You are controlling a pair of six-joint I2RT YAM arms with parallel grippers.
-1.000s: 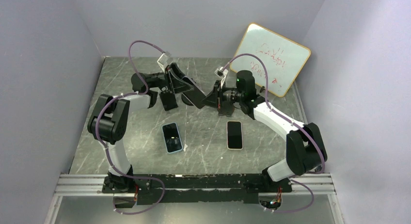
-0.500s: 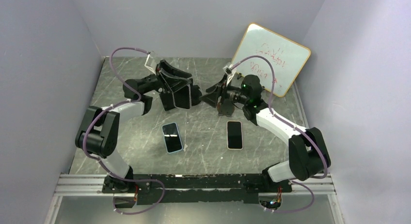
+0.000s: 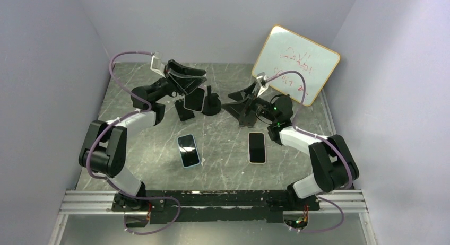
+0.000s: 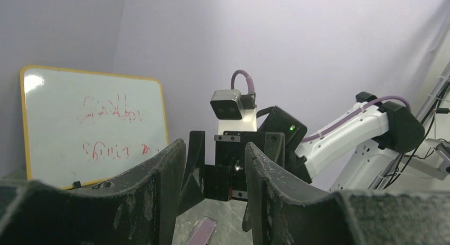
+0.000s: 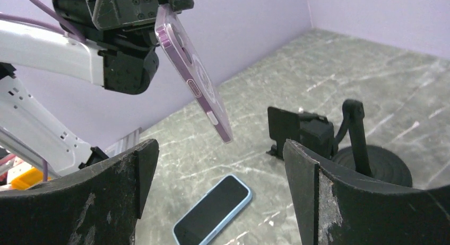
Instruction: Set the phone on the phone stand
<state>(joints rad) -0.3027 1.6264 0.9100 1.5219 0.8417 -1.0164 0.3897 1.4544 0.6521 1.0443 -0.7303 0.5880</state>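
whiteboard (image 3: 295,64): yellow-framed, red scribbles, tilted against back wall
table (image 3: 223,171): grey marbled top
rail (image 3: 79,201): metal, near edge
walls (image 3: 212,22): pale lilac

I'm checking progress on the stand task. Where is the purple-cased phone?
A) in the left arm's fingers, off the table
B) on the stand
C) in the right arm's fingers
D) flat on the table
A: the right wrist view shows the purple-cased phone tilted in the left fingers, above the table.

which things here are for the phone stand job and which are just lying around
job: purple-cased phone in left claw, phone stand
lying about: blue-cased phone, pale-edged phone, whiteboard
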